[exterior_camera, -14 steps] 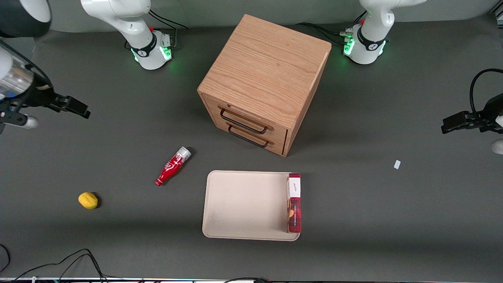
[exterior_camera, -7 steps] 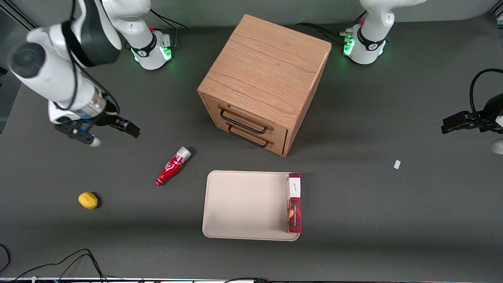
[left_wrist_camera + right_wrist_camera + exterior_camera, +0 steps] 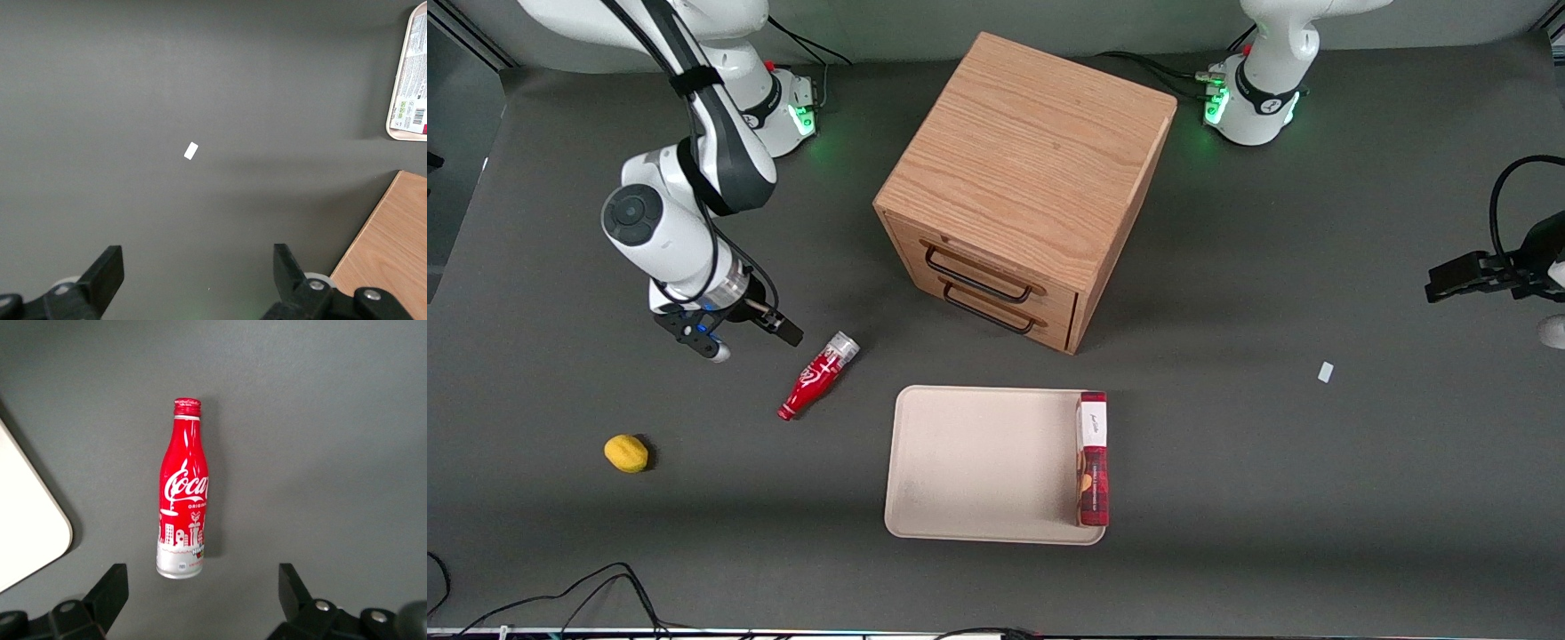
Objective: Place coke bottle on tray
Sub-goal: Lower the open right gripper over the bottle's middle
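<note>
The coke bottle (image 3: 819, 374) lies on its side on the dark mat, silver base toward the cabinet, red cap nearer the front camera. It also shows in the right wrist view (image 3: 182, 491), whole and untouched. My right gripper (image 3: 751, 338) hangs open and empty above the mat, beside the bottle's base end, toward the working arm's end of the table. In the right wrist view the gripper (image 3: 200, 590) has its black fingers spread wide, the bottle's base just ahead of the gap. The beige tray (image 3: 978, 462) lies flat nearer the front camera; its corner (image 3: 27, 527) shows in the right wrist view.
A long red box (image 3: 1093, 458) with a white end lies on the tray's edge toward the parked arm. A wooden drawer cabinet (image 3: 1023, 187) stands farther from the camera than the tray. A yellow lemon (image 3: 626, 452) lies toward the working arm's end. A small white scrap (image 3: 1326, 372) lies toward the parked arm's end.
The right arm has swung in from the table's edge and come down toward the bottle's base end. The bottle, tray and box have not moved.
</note>
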